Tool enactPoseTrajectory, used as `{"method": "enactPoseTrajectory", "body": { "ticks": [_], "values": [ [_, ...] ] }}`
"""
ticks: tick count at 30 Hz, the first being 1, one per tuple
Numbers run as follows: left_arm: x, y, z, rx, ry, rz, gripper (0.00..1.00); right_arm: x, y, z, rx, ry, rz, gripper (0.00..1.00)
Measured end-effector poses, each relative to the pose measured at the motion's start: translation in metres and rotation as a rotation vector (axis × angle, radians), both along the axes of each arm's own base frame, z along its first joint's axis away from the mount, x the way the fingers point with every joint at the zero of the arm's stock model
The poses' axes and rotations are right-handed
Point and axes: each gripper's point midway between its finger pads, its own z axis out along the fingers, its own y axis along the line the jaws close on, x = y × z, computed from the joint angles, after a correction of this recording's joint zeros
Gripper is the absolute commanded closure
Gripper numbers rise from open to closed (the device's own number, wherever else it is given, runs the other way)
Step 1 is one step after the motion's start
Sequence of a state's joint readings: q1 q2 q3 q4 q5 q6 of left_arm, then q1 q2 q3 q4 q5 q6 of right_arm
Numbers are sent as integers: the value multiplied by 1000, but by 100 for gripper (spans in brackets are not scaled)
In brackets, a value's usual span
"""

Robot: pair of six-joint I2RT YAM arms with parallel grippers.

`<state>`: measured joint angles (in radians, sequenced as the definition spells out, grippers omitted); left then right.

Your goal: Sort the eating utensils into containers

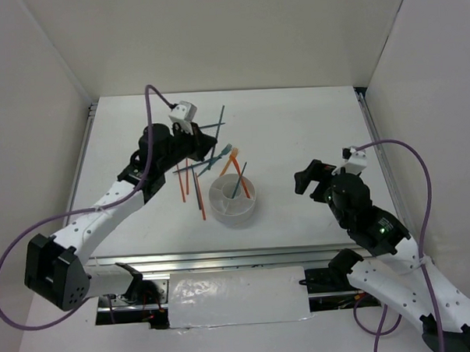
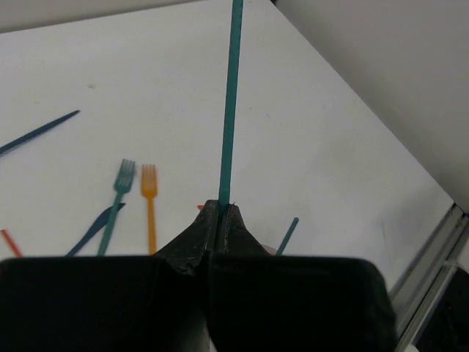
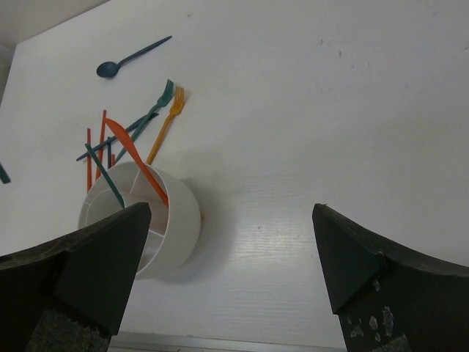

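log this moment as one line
left gripper: shut on teal chopstick | right gripper: open, empty | white divided holder: partly filled

White divided holder [image 3: 179, 220], orange piece [image 3: 135, 158] inside, forks [image 2: 150, 205] beside, teal chopstick [image 2: 230, 103] pinched in left hand [image 2: 220, 209]

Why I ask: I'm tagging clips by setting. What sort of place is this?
Probably a lab robot test cell, not a kitchen: white walls box in a white table, two arms are bolted at its near edge, and plastic utensils lie scattered by a holder.
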<state>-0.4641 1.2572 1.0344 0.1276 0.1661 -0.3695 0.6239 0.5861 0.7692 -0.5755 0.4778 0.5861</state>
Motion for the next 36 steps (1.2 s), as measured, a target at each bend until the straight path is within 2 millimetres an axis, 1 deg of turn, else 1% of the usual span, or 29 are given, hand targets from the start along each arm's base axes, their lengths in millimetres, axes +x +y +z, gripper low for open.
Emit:
{"method": "enactPoseTrajectory", "body": {
  "ticks": [4, 8, 12, 20, 23, 25, 30, 32, 33, 34, 35, 36],
  "values": [
    [-6, -33, -22, -9, -9, -124, 100, -3, -4, 1, -1, -4, -10, 0],
    [-18, -51, -35, -18, -61, -205, 100, -4, -7, 2, 3, -9, -18, 0],
    [-33, -64, -41, -52, -117, -278, 100, -4, -7, 1, 0, -6, -19, 0],
    [-45, -68, -39, -104, -204, -329, 100, -3, -6, -1, -5, 1, -20, 0],
    [-50, -70, -45, -117, -226, -344, 100, -3, -6, -1, -6, 1, -20, 0],
    [-51, -71, -53, -118, -226, -350, 100, -3, -7, 0, -6, 0, -21, 0],
    [-49, -74, -82, -103, -178, -354, 100, -4, -7, 0, -6, -2, -24, 0],
    [-49, -75, -89, -109, -160, -352, 100, -4, -8, 0, -7, -2, -27, 0],
    [-49, -75, -92, -110, -155, -352, 92, -4, -9, 0, -9, -1, -29, 0],
    [-49, -75, -94, -109, -151, -352, 89, -5, -9, 0, -9, -1, -30, 0],
    [-49, -76, -96, -107, -145, -353, 77, -5, -10, 0, -9, -1, -30, 0],
    [-48, -76, -99, -102, -142, -353, 72, -5, -10, -1, -10, -1, -30, 0]
  ]
}}
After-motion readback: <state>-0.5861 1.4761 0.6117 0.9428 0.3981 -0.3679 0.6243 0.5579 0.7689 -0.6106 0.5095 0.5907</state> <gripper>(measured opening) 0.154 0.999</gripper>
